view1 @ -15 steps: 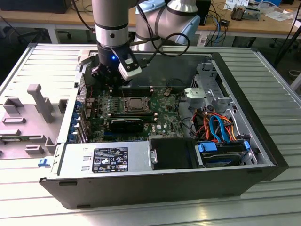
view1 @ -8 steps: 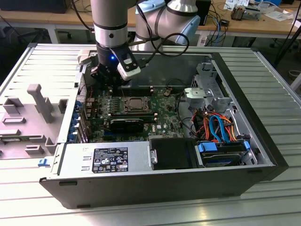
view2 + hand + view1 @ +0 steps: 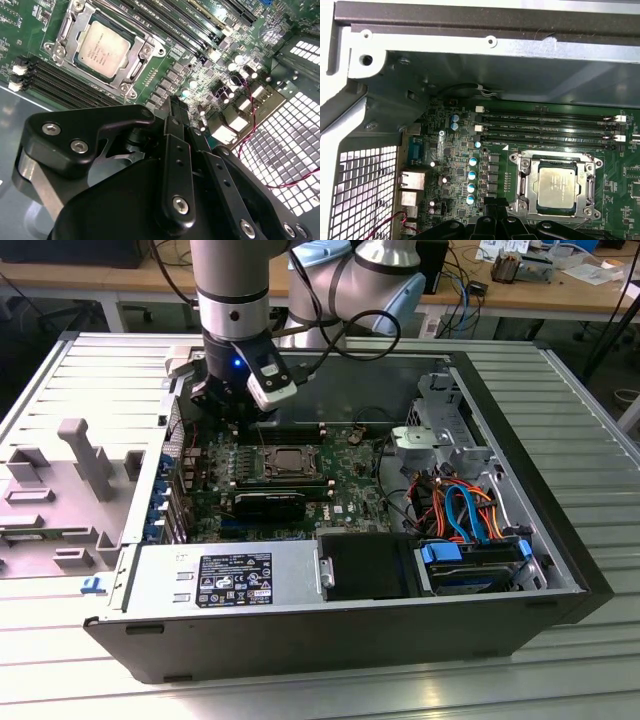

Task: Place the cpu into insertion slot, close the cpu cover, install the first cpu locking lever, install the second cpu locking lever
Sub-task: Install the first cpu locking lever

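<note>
The cpu [image 3: 291, 459] [image 3: 103, 49] [image 3: 556, 187] lies flat in the insertion slot [image 3: 262, 464] on the green board, silvery top up. The cpu cover [image 3: 131, 76] [image 3: 525, 186] lies down around it as a silver frame. Thin metal levers run along the socket's sides; I cannot tell whether they are latched. My gripper [image 3: 234, 408] [image 3: 176, 111] [image 3: 495, 204] hovers above the board, off to the exterior view's left of the socket and apart from it. Its black fingers are shut together, holding nothing.
Long black memory slots [image 3: 550, 127] run beside the socket. The case's perforated rear panel [image 3: 285, 135] and wall are close to the gripper. A power supply [image 3: 225, 580], a drive bay with coloured cables [image 3: 465, 510] and a grey fixture [image 3: 85, 455] outside the case are also there.
</note>
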Controlling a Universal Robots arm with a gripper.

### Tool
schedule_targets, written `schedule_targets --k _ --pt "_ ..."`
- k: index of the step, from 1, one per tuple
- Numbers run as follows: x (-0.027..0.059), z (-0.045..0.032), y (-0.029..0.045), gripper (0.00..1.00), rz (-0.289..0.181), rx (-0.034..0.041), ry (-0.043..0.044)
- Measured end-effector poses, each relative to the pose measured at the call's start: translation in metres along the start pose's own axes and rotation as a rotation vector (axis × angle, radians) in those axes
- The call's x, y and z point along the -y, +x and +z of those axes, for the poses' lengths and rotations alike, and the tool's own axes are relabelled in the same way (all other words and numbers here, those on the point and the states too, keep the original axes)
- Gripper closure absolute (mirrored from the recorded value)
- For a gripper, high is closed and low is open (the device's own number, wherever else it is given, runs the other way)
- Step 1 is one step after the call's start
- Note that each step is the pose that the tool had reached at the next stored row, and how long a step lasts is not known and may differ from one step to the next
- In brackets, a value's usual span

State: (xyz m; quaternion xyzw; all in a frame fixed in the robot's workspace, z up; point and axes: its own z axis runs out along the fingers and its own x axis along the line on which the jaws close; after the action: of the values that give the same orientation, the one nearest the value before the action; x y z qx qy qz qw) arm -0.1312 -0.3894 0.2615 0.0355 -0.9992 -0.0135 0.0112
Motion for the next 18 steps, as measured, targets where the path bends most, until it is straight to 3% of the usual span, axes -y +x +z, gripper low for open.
schedule_targets --k 18 --pt "-0.0016 0.0002 0.0068 0.89 0.000 -0.0001 -0.0001"
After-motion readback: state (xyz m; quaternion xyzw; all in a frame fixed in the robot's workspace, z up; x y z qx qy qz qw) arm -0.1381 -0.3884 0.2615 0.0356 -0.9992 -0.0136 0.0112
